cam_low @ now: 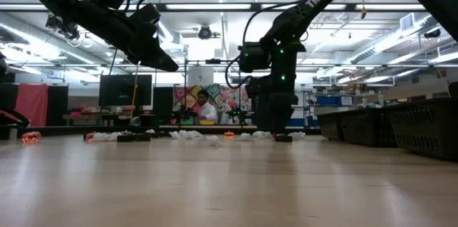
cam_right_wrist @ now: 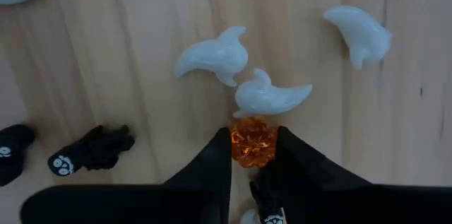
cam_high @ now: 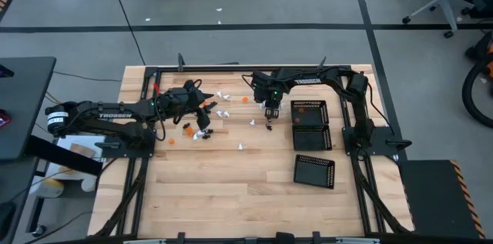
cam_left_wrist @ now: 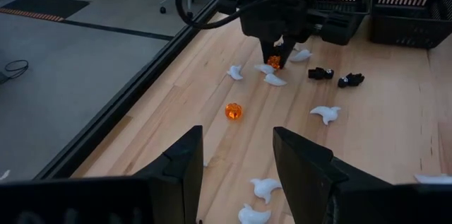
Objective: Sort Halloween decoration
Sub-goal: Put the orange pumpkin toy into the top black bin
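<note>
Right gripper [cam_right_wrist: 254, 146] closes on an orange pumpkin piece [cam_right_wrist: 253, 141] among white ghosts [cam_right_wrist: 272, 95] mid-table, presumably to carry it to the black trays [cam_high: 311, 126]; left gripper [cam_left_wrist: 236, 157] waits open nearby.

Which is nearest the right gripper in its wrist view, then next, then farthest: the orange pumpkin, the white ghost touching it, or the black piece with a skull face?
1. Orange pumpkin, between the right gripper fingers.
2. White ghost, just beyond, touching the pumpkin.
3. Black skull-faced piece, off to one side.
</note>
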{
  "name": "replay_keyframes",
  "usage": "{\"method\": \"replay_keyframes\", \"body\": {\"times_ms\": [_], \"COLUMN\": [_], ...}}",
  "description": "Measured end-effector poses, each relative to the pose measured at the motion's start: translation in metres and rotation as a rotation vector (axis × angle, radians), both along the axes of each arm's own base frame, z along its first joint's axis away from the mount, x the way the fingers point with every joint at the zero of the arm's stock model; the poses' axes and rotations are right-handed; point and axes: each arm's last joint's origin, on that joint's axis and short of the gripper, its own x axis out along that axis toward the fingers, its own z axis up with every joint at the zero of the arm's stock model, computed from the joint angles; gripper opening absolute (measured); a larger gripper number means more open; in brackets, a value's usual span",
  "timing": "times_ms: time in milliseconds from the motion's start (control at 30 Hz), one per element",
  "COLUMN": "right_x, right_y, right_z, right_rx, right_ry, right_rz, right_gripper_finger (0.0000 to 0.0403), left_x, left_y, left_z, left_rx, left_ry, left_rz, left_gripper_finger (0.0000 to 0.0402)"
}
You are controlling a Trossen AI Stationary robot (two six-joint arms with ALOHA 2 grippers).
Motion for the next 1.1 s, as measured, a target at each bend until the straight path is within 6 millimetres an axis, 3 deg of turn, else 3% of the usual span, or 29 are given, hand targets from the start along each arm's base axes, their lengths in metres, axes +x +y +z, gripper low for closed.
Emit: {"method": "replay_keyframes", "body": {"times_ms": [233, 567, 867, 967, 1100], "right_x": [-0.001, -0.010, -0.036, -0.041, -0.045], "right_y": [0.012, 0.039, 0.065, 0.070, 0.080], "right_z": [0.008, 0.064, 0.116, 0.118, 0.103], "right_rx": [-0.028, -0.011, -0.006, 0.000, 0.021], "right_ry": [0.031, -0.092, -0.171, -0.215, -0.165], "right_rz": [0.015, -0.007, -0.066, -0.084, -0.086], "right_gripper_finger": [0.0085, 0.0056, 0.0022, 0.0024, 0.0044], "left_x": [0.000, 0.000, -0.001, -0.001, -0.001], "left_y": [0.000, 0.000, 0.000, 0.000, 0.000], "left_z": [0.000, 0.000, -0.002, -0.002, -0.002], "left_rx": [0.000, -0.003, -0.015, -0.014, -0.014], "left_ry": [0.000, 0.003, 0.022, 0.020, 0.017], "left_rz": [0.000, 0.001, 0.003, 0.003, 0.004], "left_gripper_finger": [0.0157, 0.0157, 0.0157, 0.0157, 0.0157]}}
